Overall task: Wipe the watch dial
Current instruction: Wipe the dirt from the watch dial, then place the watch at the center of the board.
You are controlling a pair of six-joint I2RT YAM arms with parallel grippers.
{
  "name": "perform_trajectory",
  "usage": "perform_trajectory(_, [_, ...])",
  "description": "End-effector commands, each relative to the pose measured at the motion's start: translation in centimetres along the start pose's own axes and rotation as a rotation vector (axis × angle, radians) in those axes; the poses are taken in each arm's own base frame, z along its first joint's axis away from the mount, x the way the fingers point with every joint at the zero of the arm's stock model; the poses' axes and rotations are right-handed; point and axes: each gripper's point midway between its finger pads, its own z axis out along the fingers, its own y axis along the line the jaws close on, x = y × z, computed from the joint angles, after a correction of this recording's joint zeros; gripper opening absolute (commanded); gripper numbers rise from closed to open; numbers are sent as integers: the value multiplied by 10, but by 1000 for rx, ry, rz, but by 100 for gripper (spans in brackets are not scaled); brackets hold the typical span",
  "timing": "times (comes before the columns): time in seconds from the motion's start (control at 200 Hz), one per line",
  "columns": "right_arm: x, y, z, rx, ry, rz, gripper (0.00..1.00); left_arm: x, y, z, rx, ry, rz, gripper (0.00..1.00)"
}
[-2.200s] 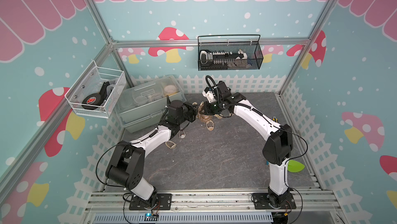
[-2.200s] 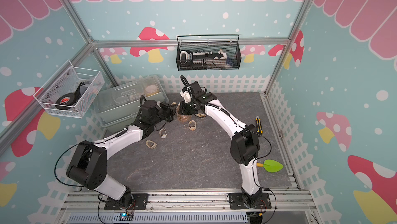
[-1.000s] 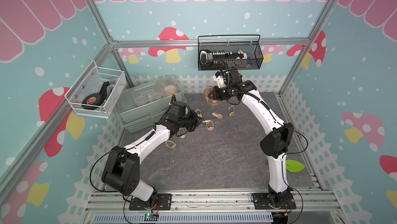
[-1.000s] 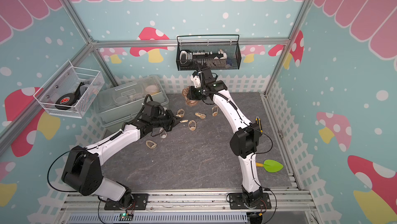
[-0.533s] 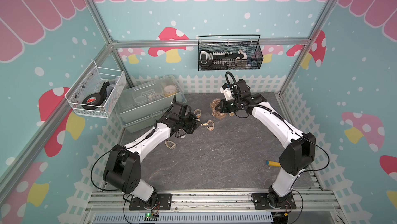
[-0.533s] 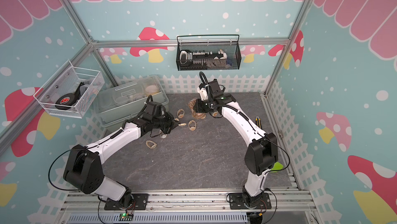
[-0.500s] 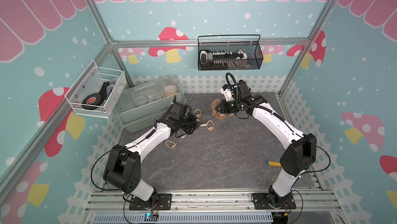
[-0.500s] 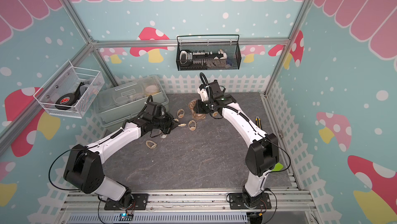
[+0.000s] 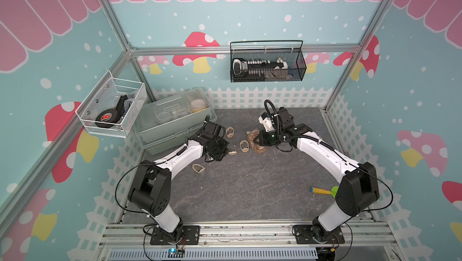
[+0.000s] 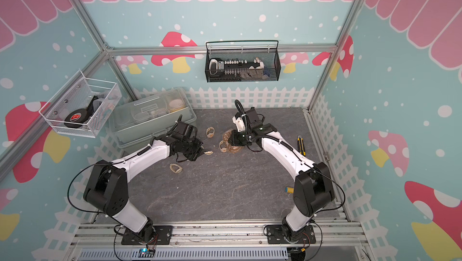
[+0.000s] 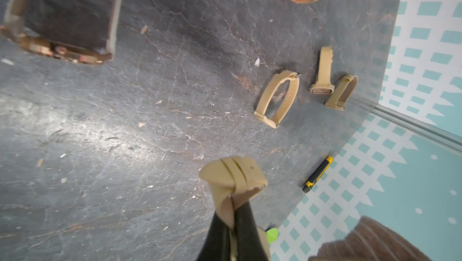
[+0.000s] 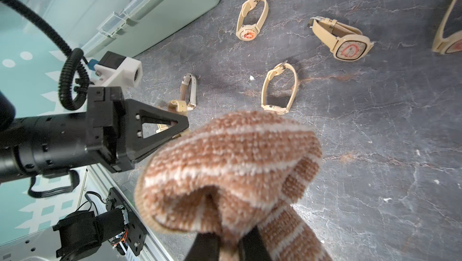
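Observation:
My left gripper (image 9: pixel 224 150) is shut on the strap of a beige watch (image 9: pixel 232 152), held just above the grey mat. In the left wrist view the folded strap (image 11: pixel 232 179) sticks out past the black fingers (image 11: pixel 247 224); the dial is hidden there. My right gripper (image 9: pixel 257 141) is shut on a brown and white striped cloth (image 12: pixel 225 157), which bunches in front of its fingers. The cloth (image 10: pixel 232 147) hangs a short way to the right of the held watch (image 10: pixel 208 152), apart from it. In the right wrist view the left gripper (image 12: pixel 176 124) shows beside the cloth.
Several more beige watches (image 9: pixel 229 132) (image 9: pixel 244 146) (image 9: pixel 198 168) lie on the mat round the grippers. A clear lidded box (image 9: pixel 172 119) stands at the back left. A utility knife (image 10: pixel 300 144) and a yellow-handled tool (image 9: pixel 322 191) lie at the right.
My right arm has moved to the right with the cloth and now hangs well above the mat, close to the held watch. The left gripper has also moved and come lower.

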Motion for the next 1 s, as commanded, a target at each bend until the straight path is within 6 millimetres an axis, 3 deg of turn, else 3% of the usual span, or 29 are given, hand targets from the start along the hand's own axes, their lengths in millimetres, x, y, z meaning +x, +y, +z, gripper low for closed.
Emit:
perform_trajectory(0.0, [1, 11, -9, -33, -24, -15, 0, -5, 1, 5, -40, -36, 24, 0])
perform_trajectory(0.42, [36, 13, -5, -37, 43, -33, 0, -10, 15, 43, -141, -57, 33, 0])
perform_trajectory(0.996, [47, 7, -2, -28, 49, -34, 0, -17, 29, 74, -246, -77, 66, 0])
